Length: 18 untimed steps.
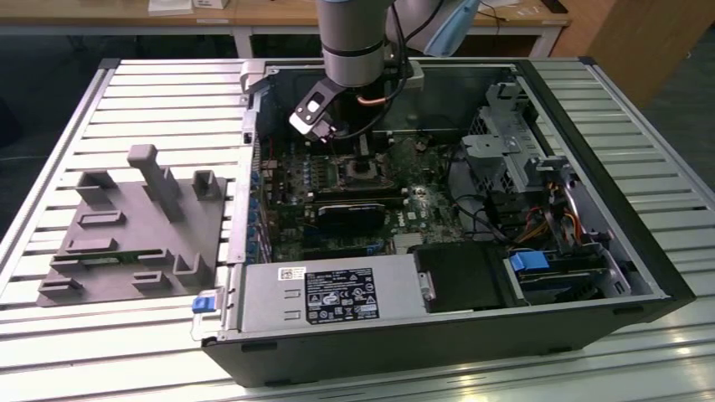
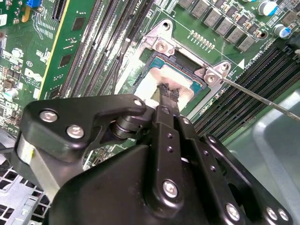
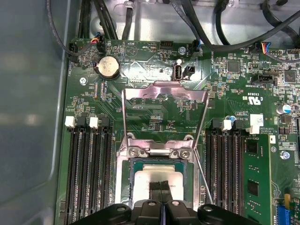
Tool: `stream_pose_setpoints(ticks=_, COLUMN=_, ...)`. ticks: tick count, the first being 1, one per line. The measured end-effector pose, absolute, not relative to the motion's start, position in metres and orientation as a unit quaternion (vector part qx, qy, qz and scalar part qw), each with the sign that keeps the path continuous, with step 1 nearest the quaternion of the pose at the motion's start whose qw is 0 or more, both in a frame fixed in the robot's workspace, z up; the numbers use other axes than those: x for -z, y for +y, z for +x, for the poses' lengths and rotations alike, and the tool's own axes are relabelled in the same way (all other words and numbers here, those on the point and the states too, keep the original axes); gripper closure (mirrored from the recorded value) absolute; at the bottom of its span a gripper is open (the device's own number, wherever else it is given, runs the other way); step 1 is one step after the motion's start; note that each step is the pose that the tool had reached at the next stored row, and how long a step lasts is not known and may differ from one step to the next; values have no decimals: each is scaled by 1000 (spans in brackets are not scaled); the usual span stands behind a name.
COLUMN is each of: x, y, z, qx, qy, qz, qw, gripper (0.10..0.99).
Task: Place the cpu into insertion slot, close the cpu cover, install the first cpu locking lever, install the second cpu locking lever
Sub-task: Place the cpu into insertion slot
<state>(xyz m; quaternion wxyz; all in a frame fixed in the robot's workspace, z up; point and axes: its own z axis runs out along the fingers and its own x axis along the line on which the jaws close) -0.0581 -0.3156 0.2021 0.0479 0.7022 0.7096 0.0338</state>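
gripper: the gripper [image 3: 161, 188] is hanging right over the middle of the cpu [image 3: 143, 177], inside the open computer case [image 1: 447, 335].
jaws: the two black fingers [image 2: 168, 101] are squeezing tight together with nothing showing between them. their tips are sitting at the chip's top, but i cannot tell if they are touching it.
cpu: it is lying flat inside the insertion slot [image 3: 188, 176], with its pale metal top facing up.
cpu cover: the cpu cover [image 3: 164, 90] is standing swung open, leaning back away from the slot.
lever: a thin wire lever [image 2: 262, 96] is sticking out loose beside the slot, not hooked down.
around: long black memory slots [image 3: 89, 173] are sitting on both sides of the slot on the green motherboard [image 3: 140, 70].
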Motion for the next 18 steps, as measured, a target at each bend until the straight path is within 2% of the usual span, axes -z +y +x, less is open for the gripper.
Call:
stream_pose_setpoints(ticks=3, x=-202, y=-316, z=-58, qx=-32, qy=710, qz=702, qw=46, gripper=984)
stream_pose_setpoints(ticks=6, x=-202, y=-316, z=-55, qx=-15, qy=711, qz=703, qw=29, gripper=984)
stream_pose_setpoints(ticks=18, x=-209, y=-316, z=-50, qx=-14, qy=711, qz=703, qw=28, gripper=984)
